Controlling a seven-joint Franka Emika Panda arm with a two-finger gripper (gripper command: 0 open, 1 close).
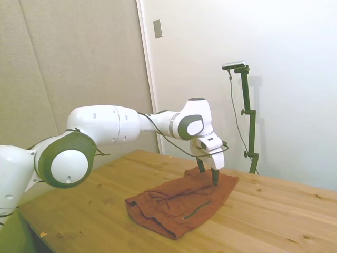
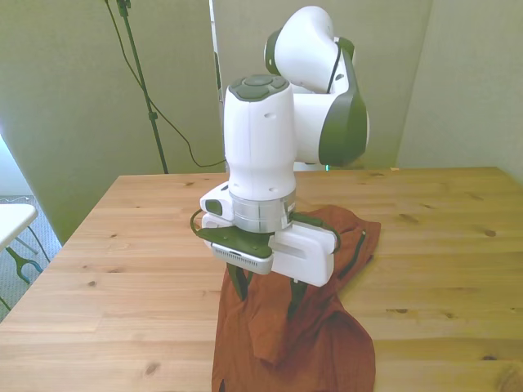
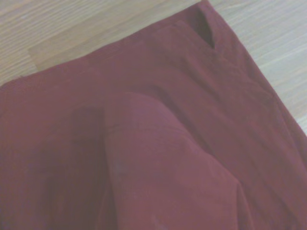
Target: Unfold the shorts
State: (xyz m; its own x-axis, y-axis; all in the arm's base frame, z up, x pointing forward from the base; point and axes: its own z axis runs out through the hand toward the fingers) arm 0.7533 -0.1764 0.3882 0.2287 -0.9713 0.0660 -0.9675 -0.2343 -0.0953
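Observation:
The rust-brown shorts (image 1: 176,203) lie crumpled and folded on the wooden table (image 1: 279,216), with a dark zipper line (image 1: 198,209) on their upper layer. My gripper (image 1: 208,174) points straight down over the end of the shorts farthest from the arm's base, fingers spread open, tips at or just above the cloth. In the front view the gripper (image 2: 267,296) stands over the shorts (image 2: 306,347), a raised fold of fabric below and between the fingers. The wrist view is filled by the shorts (image 3: 168,143), with a rounded hump and a dark notch near one edge.
Bare wooden tabletop (image 2: 122,245) surrounds the shorts on all sides. In the front view the cloth runs down to the picture's bottom edge. A white object (image 2: 12,220) stands beside the table at the front view's left.

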